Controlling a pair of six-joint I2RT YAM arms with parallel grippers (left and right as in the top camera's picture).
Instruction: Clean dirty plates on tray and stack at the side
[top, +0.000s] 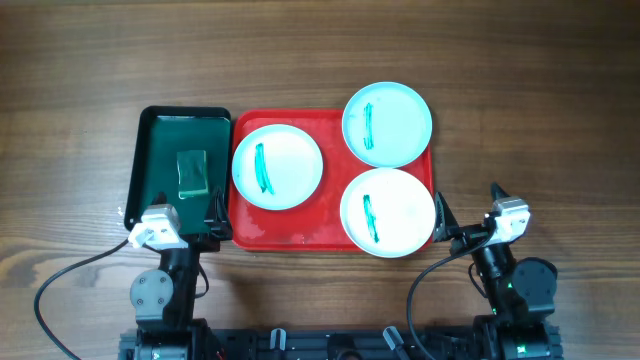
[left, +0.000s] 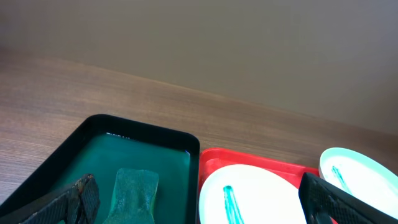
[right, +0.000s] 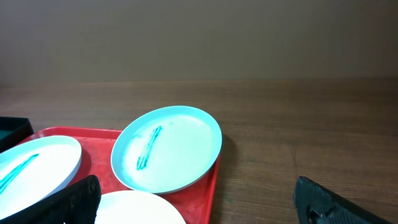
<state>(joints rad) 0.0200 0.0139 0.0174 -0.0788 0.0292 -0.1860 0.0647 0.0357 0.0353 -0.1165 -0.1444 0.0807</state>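
Three plates (top: 277, 166) on tray (top: 300, 228) — seemingly clear of left tool (top: 172, 222), right tool (top: 472, 215)

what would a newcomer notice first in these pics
The bright red tray in the middle of the wooden table grabs the eye, carrying three pale plates, each with a teal-green streak. The far right plate pokes over the tray's far edge. Just left sits a dark green tray holding a green sponge.

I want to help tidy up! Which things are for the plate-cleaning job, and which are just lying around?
For the job: three smeared plates, red tray, probably the sponge and its green tray.
Just there: black cable, wooden table.
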